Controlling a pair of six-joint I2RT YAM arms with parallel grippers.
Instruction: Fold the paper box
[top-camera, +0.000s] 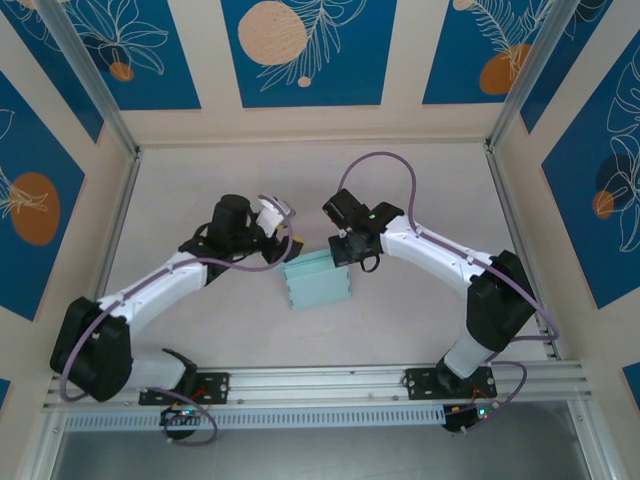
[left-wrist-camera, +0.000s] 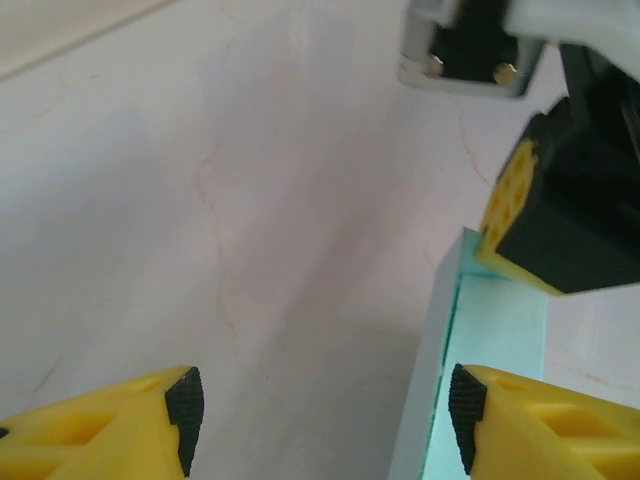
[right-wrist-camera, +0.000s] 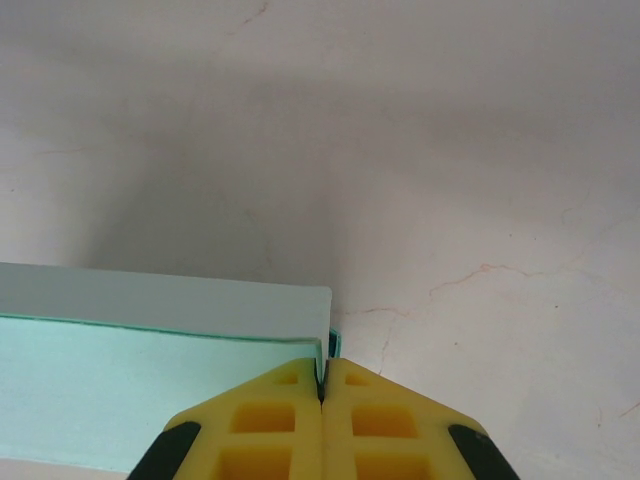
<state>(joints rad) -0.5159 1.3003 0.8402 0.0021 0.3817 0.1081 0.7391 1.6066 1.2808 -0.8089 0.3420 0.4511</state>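
Observation:
The paper box (top-camera: 316, 281) is a pale light-blue flat rectangular box lying mid-table. My right gripper (top-camera: 344, 260) is shut on the box's far right corner; in the right wrist view its yellow jaws (right-wrist-camera: 322, 378) pinch the upright wall of the box (right-wrist-camera: 150, 380) at its end. My left gripper (top-camera: 292, 249) stands open at the box's far left corner. In the left wrist view the box's side wall (left-wrist-camera: 432, 350) runs between the left gripper's (left-wrist-camera: 323, 415) fingertips, close to the right pad (left-wrist-camera: 463, 412) and not clamped. The right gripper's fingers (left-wrist-camera: 512, 195) press on the box's far corner.
The pale marbled tabletop (top-camera: 420, 200) surrounds the box. Aluminium frame rails (top-camera: 510, 220) and blue patterned panels bound the workspace on both sides and the back. Both arm bases sit on the rail (top-camera: 320, 385) at the near edge.

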